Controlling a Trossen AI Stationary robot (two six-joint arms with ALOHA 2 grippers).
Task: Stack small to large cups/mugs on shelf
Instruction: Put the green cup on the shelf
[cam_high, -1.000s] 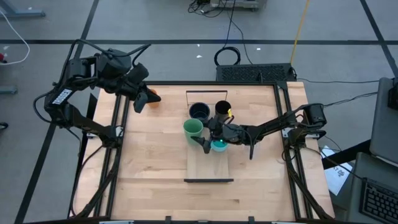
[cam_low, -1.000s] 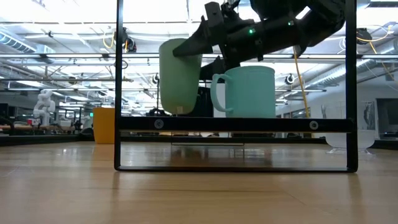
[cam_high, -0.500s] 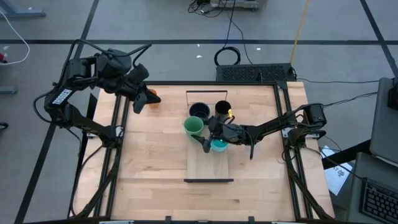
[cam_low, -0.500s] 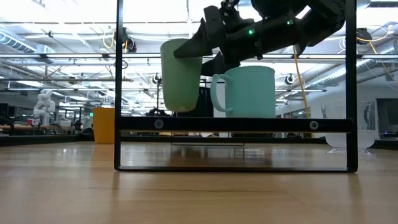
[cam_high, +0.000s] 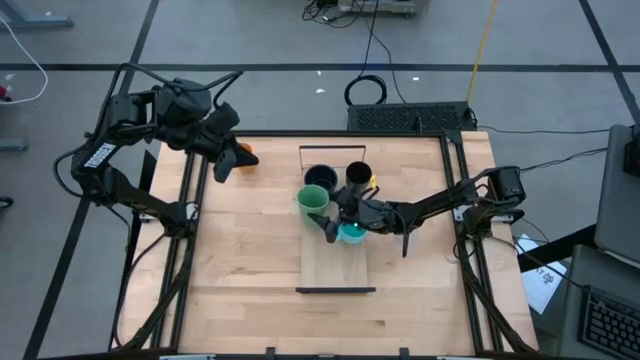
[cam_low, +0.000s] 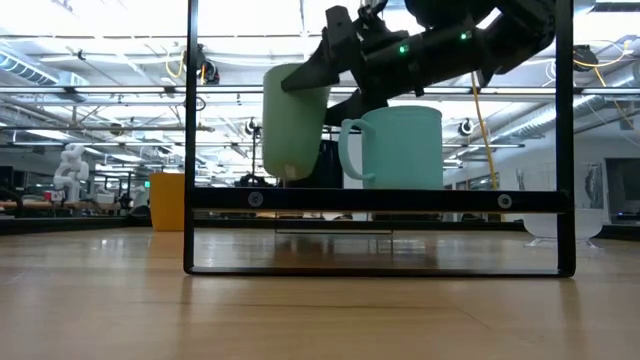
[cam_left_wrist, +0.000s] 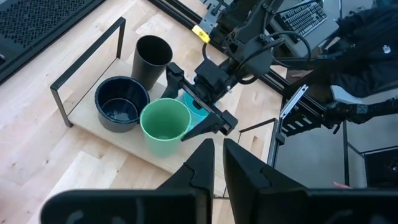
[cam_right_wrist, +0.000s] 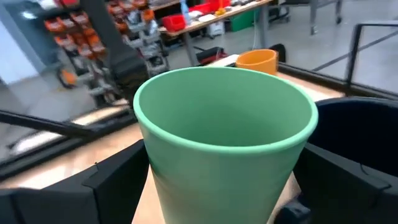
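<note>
My right gripper (cam_high: 321, 212) reaches from the table's right over the shelf (cam_high: 335, 265) and is shut on the green cup (cam_high: 312, 201). Beside it the bright blue mug (cam_high: 352, 235) stands on the shelf. The dark mug (cam_high: 320, 179) and the tall black cup (cam_high: 358, 175) stand at the shelf's far end. The orange cup (cam_high: 245, 156) stands on the tabletop near the far left corner. My left gripper (cam_high: 222, 165) hovers next to it, shut and holding nothing. A pale clear cup (cam_low: 560, 218) seems to stand on the tabletop at the right. My right gripper pinches the green cup's wall (cam_right_wrist: 155, 168) below the rim, one finger (cam_right_wrist: 118, 180) on each outer side. The fingers come roughly level from the table's right (cam_left_wrist: 176, 102). The cup (cam_low: 293, 125) hangs just clear of the shelf (cam_low: 380, 200), mouth up and slightly tilted.
Dark metal frames stand up at the shelf's short ends (cam_low: 190, 140). The shelf's near half is bare wood. Black frame rails run along the table's left and right sides (cam_high: 185, 215). The tabletop around the shelf (cam_high: 240, 270) is open wood.
My right gripper has carried the green cup a little toward the table's right, closer to the blue mug, still clear of the shelf. The left arm has kept still.
</note>
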